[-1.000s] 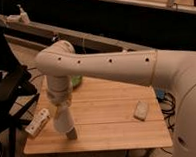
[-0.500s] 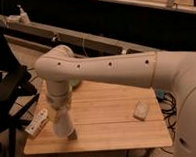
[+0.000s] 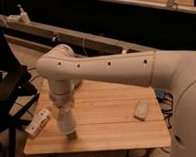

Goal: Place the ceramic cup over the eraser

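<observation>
My arm reaches across the wooden table (image 3: pixel 115 134) from the right and bends down at the front left. My gripper (image 3: pixel 62 111) points down and is shut on the off-white ceramic cup (image 3: pixel 67 123). The cup hangs upright, directly over the eraser. The eraser (image 3: pixel 72 136) is a small dark block on the table; only a sliver of it shows under the cup's lower rim. I cannot tell if the cup touches it.
A long white boxy object (image 3: pixel 38 121) lies at the table's left edge. A pale lump (image 3: pixel 141 110) lies at the right. A bit of the green bowl (image 3: pixel 77 84) shows behind my arm. A dark chair (image 3: pixel 9 91) stands at the left.
The gripper has come down a little with the cup, so the cup now stands lower over the eraser and hides more of it.
</observation>
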